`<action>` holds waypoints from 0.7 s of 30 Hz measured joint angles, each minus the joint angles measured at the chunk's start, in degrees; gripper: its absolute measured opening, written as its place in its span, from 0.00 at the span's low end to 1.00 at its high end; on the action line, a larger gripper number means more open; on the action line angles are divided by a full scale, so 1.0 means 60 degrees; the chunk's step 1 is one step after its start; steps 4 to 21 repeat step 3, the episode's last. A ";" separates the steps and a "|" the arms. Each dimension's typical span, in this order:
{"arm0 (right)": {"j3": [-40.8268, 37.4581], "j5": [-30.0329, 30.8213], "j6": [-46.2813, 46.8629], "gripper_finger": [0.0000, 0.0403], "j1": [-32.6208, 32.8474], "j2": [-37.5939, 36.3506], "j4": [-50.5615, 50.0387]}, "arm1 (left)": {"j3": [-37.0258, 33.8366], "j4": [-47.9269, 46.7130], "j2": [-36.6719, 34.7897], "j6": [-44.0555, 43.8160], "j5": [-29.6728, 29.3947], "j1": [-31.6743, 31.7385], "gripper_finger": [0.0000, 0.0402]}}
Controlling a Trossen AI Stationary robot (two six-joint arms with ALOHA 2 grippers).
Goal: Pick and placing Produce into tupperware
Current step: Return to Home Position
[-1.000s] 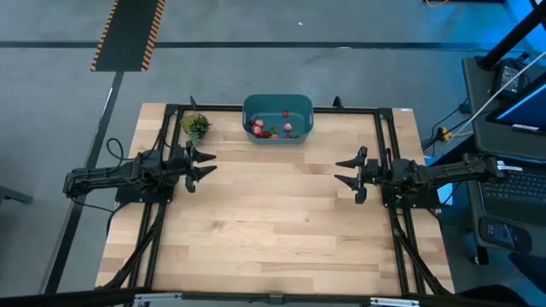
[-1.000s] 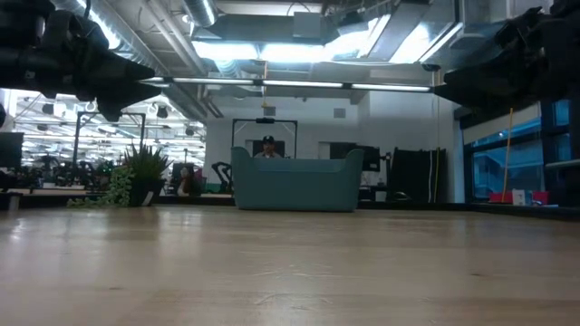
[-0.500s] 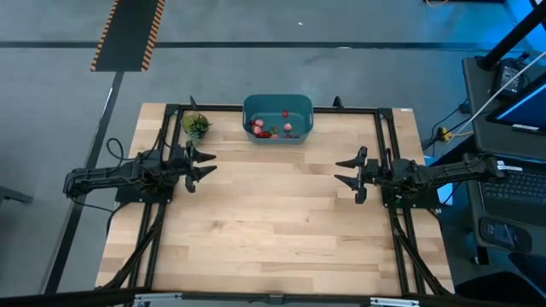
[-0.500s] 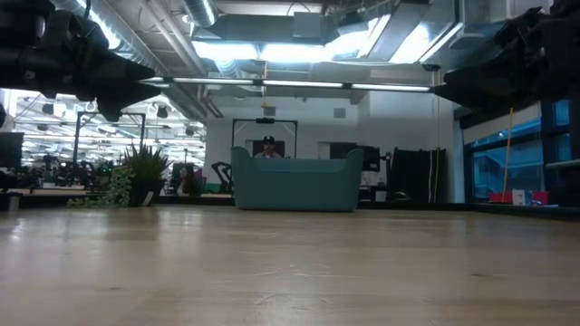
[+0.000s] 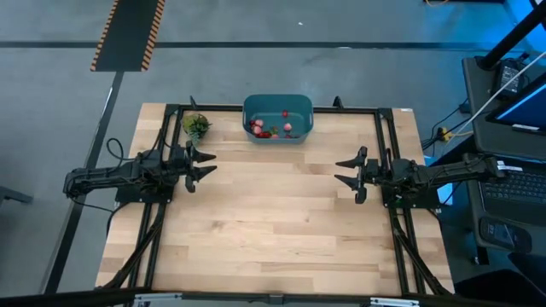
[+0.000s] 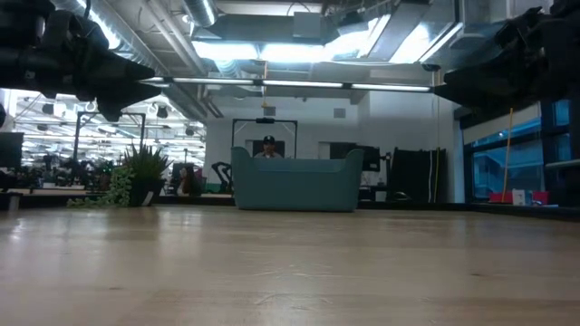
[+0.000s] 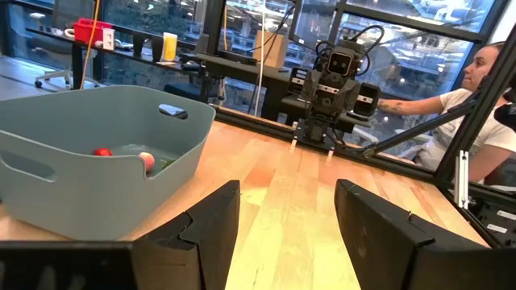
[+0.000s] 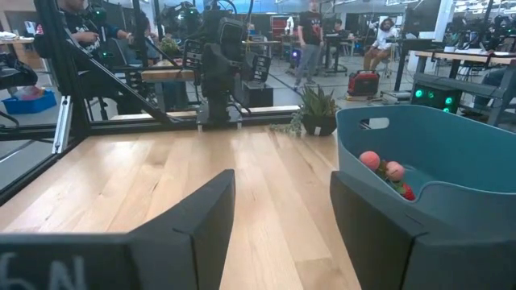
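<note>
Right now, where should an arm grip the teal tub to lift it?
Probably the thick rim of the tub at an end wall, from above, one finger inside: it stands upright and open, produce low inside. The left gripper and right gripper rest open at the sides.

Left end effector (image 5: 209, 163), right end effector (image 5: 339, 170): matte black, angular, two-fingered.

Grey concrete floor (image 5: 281, 64), striped hazard mat (image 5: 128, 34), bright ceiling lights (image 6: 263, 50), tall windows (image 7: 411, 36)
</note>
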 joint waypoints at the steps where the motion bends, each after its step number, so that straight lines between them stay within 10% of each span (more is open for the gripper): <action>1: 0.0000 -0.0001 0.0000 0.51 0.0000 0.0000 0.0001 | 0.0000 0.0000 0.0002 -0.0001 0.0000 -0.0001 0.49; 21: 0.0000 -0.0001 0.0000 0.51 0.0000 0.0000 0.0001 | 0.0000 -0.0001 0.0001 0.0003 0.0000 0.0001 0.49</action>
